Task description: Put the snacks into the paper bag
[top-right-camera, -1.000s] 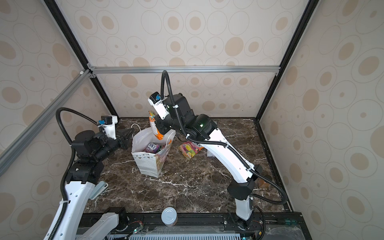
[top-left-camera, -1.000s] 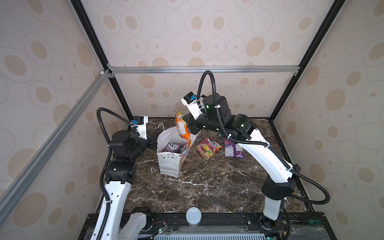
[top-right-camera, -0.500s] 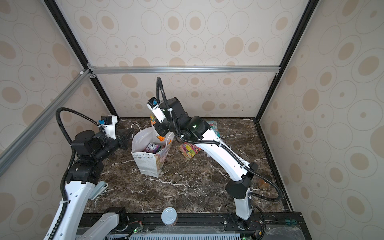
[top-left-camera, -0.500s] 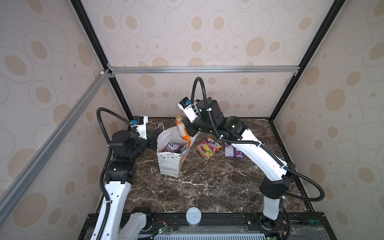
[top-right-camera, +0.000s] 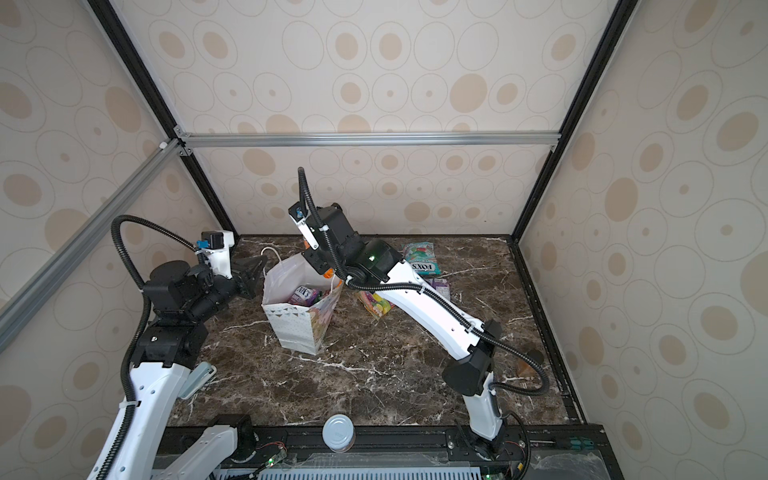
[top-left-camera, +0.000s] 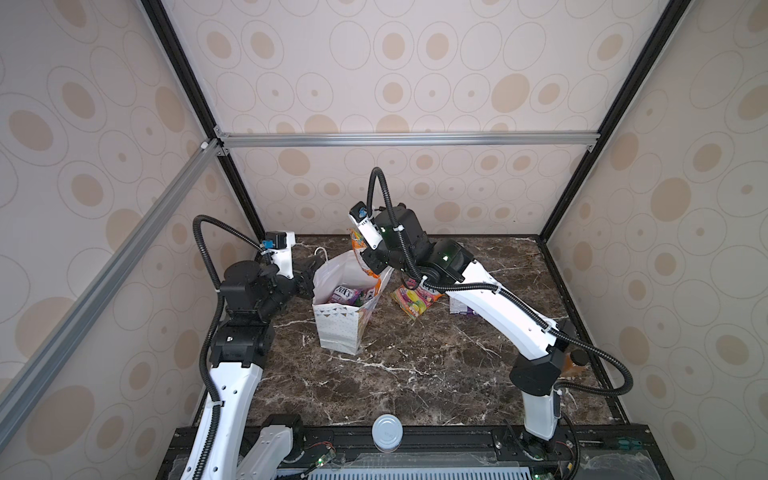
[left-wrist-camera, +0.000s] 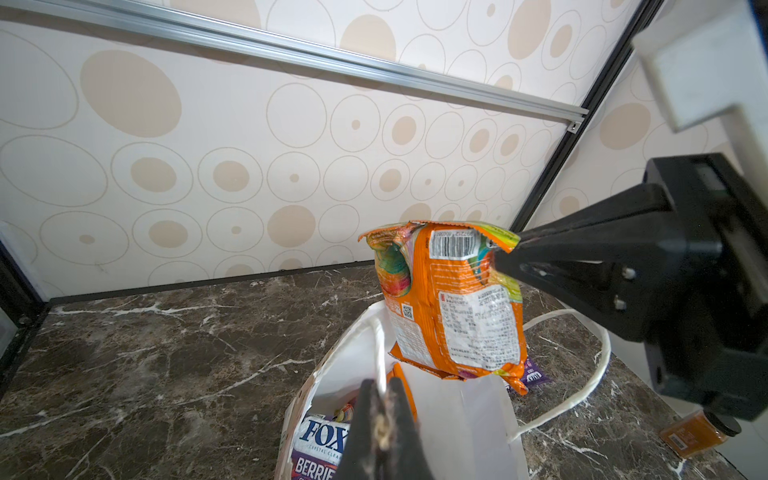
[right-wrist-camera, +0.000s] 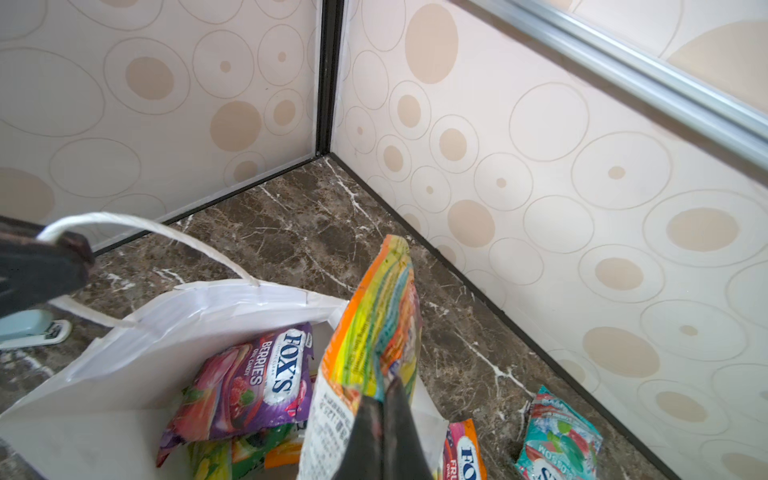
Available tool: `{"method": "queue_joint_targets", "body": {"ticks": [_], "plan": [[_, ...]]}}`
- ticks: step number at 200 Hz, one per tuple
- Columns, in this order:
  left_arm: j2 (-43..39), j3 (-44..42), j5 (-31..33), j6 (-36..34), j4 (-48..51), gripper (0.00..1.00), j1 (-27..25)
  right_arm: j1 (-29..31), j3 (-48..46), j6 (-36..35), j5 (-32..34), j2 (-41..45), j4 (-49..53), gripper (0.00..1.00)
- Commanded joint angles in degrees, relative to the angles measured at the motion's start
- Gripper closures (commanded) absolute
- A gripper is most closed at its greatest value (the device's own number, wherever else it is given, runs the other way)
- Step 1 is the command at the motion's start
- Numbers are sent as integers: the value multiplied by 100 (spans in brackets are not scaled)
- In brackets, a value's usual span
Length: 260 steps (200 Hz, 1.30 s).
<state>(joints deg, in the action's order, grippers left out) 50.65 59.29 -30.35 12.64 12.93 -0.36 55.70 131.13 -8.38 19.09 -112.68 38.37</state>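
The white paper bag (top-left-camera: pixel 338 328) (top-right-camera: pixel 296 330) stands open at the left middle of the marble table. My left gripper (left-wrist-camera: pixel 382 401) (top-left-camera: pixel 309 274) is shut on the bag's white cord handle (right-wrist-camera: pixel 166 226) at its left rim. An orange snack packet (left-wrist-camera: pixel 453 307) (right-wrist-camera: pixel 374 332) hangs upright over the bag's mouth, its lower end inside the rim. My right gripper (right-wrist-camera: pixel 384 395) (top-left-camera: pixel 365 255) is shut on the packet's top corner. A purple berries packet (right-wrist-camera: pixel 249 382) and a green one lie inside the bag. A yellow‑magenta packet (top-left-camera: pixel 415 301), a purple packet (top-left-camera: pixel 459 307) and a teal packet (top-right-camera: pixel 422 257) lie on the table to the right.
A small amber jar (left-wrist-camera: pixel 694 430) (top-left-camera: pixel 575 361) stands near the right arm's base. A white round cap (top-left-camera: pixel 387 433) sits at the front edge. A pale blue stapler‑like object (top-right-camera: pixel 199 378) lies by the left arm. Walls close in behind and at both sides.
My right wrist has swung left and a little lower over the bag, carrying the orange packet with it. The left arm and the bag have stayed put.
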Motion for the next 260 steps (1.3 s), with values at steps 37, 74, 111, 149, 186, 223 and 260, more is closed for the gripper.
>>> {"method": "queue_joint_targets", "body": {"ticks": [37,74,111,149,186,223,260], "plan": [[-152,180,-50,-103,-202,100,32,268,-338,-298,596,-113,-558,100],[-159,179,-50,-96,-203,100,36,322,-492,-264,662,-83,-731,100],[-152,173,-46,-101,-203,100,36,363,-692,-174,685,-29,-800,100],[-167,180,37,-113,-172,100,36,371,-1119,-19,587,238,-995,100],[-189,180,103,-126,-163,100,36,407,-1481,109,463,449,-1122,92],[-197,185,148,-142,-147,100,45,437,-1476,109,399,538,-1042,84],[-187,188,159,-150,-142,100,45,465,-1460,234,183,676,-982,73]]}}
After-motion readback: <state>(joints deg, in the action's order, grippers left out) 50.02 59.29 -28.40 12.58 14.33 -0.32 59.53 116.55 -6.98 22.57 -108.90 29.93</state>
